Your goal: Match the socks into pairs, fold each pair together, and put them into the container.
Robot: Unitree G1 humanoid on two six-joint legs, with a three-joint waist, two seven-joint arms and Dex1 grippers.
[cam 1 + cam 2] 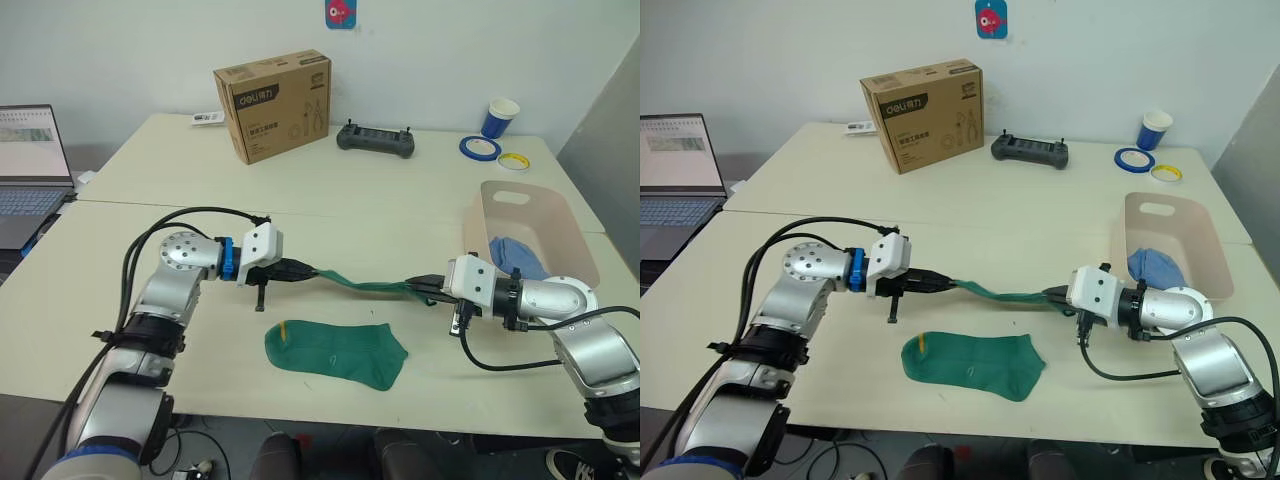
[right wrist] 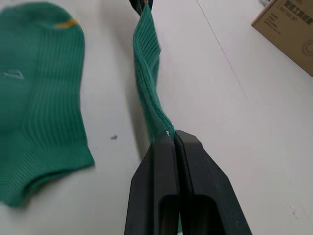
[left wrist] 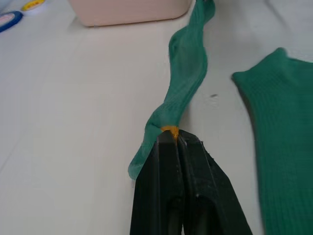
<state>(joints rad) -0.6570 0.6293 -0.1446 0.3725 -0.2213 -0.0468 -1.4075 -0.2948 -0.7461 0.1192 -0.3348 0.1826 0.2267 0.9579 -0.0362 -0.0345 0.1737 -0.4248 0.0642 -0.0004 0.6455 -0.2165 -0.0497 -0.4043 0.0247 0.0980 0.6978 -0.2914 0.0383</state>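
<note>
Both pincers are pinched tight on one dark green sock [image 1: 365, 286]: the left gripper [image 1: 308, 270] holds its yellowish toe end, the right gripper [image 1: 415, 286] its cuff end, and the sock is stretched between them just above the table [image 1: 150, 180] in a slightly sagging, twisted band. Its partner, a second green sock [image 1: 338, 353], lies flat on the table nearer the robot (a small yellow mark shows at its toe), apart from the held one. To the robot's right stands the pale pink container [image 1: 568, 230], holding a crumpled light blue bundle [image 1: 516, 256] that is probably a sock pair, though its folds are hard to read. A cardboard box [image 1: 274, 104] sits well apart at the far side.
</note>
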